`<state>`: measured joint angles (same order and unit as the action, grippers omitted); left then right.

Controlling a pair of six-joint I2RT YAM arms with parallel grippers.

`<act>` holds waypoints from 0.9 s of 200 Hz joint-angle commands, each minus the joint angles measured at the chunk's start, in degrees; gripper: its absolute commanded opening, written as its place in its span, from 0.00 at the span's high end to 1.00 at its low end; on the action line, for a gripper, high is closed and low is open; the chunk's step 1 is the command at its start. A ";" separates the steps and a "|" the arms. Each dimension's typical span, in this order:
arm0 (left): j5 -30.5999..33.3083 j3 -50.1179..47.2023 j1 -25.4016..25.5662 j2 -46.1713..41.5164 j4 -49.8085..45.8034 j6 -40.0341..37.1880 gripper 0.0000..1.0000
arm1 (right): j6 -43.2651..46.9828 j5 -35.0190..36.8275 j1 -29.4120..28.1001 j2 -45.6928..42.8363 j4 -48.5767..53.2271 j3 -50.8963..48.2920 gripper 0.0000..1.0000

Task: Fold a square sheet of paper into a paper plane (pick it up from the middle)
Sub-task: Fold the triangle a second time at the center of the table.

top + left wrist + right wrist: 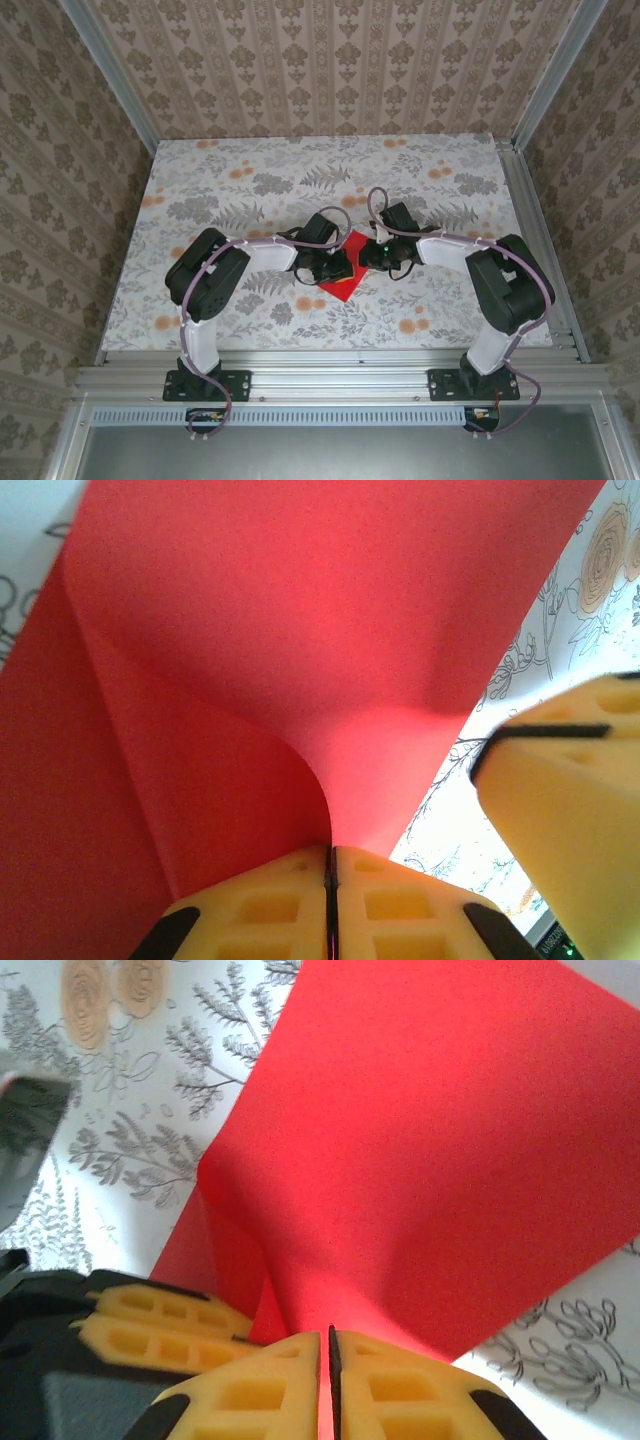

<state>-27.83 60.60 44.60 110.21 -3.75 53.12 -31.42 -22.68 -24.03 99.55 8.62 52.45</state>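
The square sheet of paper (343,287) is bright red and sits mid-table between the two wrists. It bends up from the floral table, with a folded flap on one side. My left gripper (343,263) is shut on its edge; in the left wrist view the yellow pads (280,900) meet with the paper (300,630) rising out of the slit at the left gripper (330,855). My right gripper (364,257) is part open around the same sheet (430,1140), red showing in the slit at the right gripper (327,1340). The two grippers almost touch. The paper plane is out of view.
The floral tabletop (250,180) stretches out on all sides of the paper. Metal rails and patterned walls (80,150) close it in on three sides. The right gripper's finger (560,800) looms close in the left wrist view, and the left gripper's fingers (150,1325) show low left in the right wrist view.
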 commanded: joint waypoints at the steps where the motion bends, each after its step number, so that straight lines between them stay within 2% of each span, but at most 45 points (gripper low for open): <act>1: 0.85 0.73 0.02 1.15 -1.62 -0.38 0.90 | 1.75 0.48 0.34 2.50 1.83 1.73 0.86; 180: 1.91 2.43 0.04 2.17 -0.66 1.28 0.90 | 3.29 0.53 0.25 4.61 2.43 0.24 0.90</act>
<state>-26.94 62.26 44.60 110.96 -3.81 54.00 -29.63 -22.85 -23.77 102.94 9.04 53.36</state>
